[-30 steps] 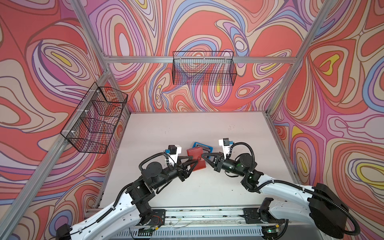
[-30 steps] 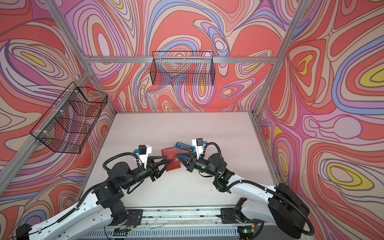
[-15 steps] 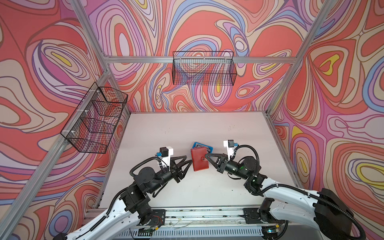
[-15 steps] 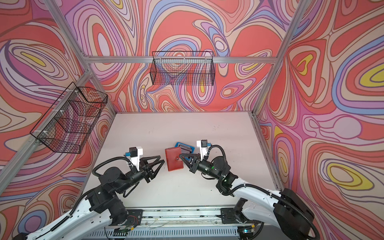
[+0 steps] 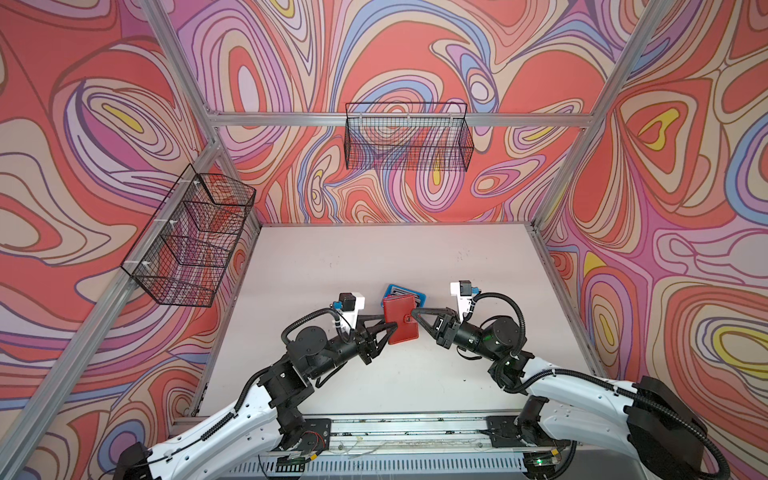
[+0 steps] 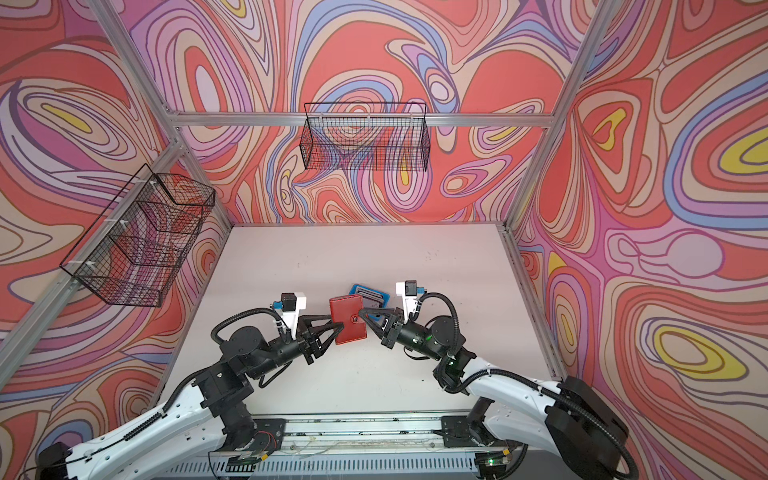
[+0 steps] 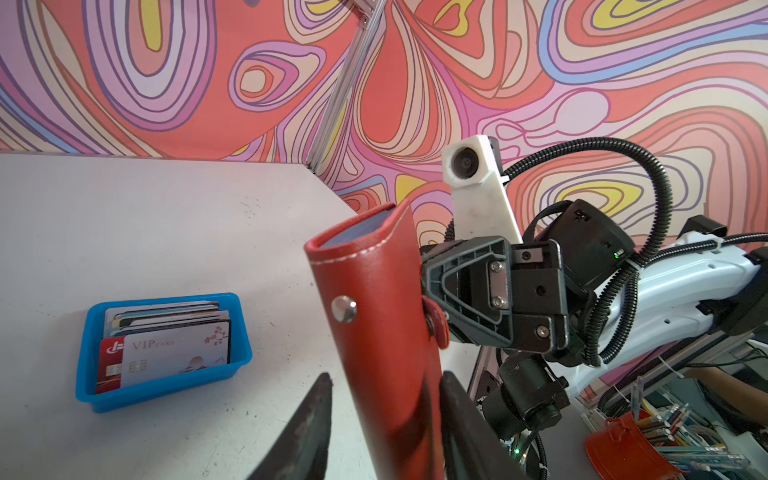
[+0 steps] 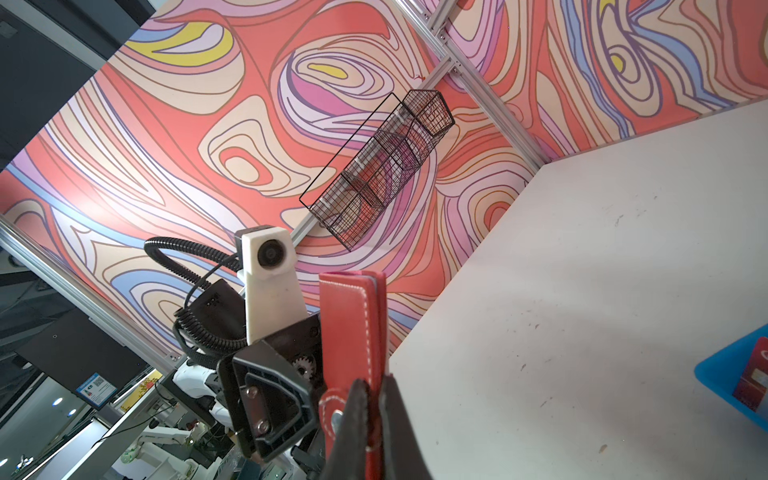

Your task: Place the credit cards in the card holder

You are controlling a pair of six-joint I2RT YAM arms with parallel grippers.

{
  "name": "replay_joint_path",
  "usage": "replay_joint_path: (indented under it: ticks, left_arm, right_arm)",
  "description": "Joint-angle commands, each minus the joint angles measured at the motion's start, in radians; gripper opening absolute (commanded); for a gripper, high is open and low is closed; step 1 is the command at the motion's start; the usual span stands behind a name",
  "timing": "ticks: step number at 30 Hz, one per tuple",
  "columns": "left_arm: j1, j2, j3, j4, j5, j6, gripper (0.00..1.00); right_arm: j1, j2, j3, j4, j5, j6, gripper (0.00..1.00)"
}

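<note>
Card holder (image 5: 400,322) aloft in right end effector (image 5: 412,318), left end effector (image 5: 387,323) astride

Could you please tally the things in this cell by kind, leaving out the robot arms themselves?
Wire baskets: 2
Red card holder: 1
Blue tray: 1
Stack of credit cards: 1 (single cards overlap too much to count)
Total: 5
</note>
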Motion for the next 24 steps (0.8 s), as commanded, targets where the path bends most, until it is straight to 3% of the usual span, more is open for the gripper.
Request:
replay_joint_path:
  ticks: [1, 5, 10, 13, 14, 16, 20, 24]
  left_arm:
    - [0.002, 0.016, -0.009, 0.087, 0.046, -0.003, 0.38]
    - [0.003, 0.023, -0.012, 0.106, 0.062, -0.007, 0.29]
    - [0.003, 0.017, -0.026, 0.143, 0.093, -0.009, 0.10]
    - [0.004, -0.003, -0.021, 0.104, 0.051, -0.015, 0.00]
    - [0.004, -0.011, -0.020, 0.083, 0.027, -0.014, 0.00]
    - [0.003, -0.037, -0.017, 0.023, -0.041, -0.017, 0.00]
    - [0.005, -0.073, -0.001, -0.128, -0.218, -0.039, 0.00]
    - [0.005, -0.076, 0.065, -0.314, -0.365, -0.041, 0.00]
  right_arm:
    - [-0.006, 0.016, -0.003, 0.060, -0.022, 0.022, 0.00]
    - [-0.005, 0.030, -0.003, 0.069, -0.025, 0.028, 0.00]
    - [-0.005, 0.047, 0.001, 0.077, -0.035, 0.030, 0.00]
    - [-0.005, 0.038, 0.041, -0.034, -0.026, -0.018, 0.00]
    - [-0.006, 0.033, 0.064, -0.098, -0.011, -0.042, 0.08]
    - [-0.005, 0.010, 0.120, -0.290, 0.072, -0.111, 0.25]
    - [0.022, -0.045, 0.209, -0.587, 0.342, -0.235, 0.36]
    - [0.158, -0.048, 0.316, -0.786, 0.672, -0.345, 0.40]
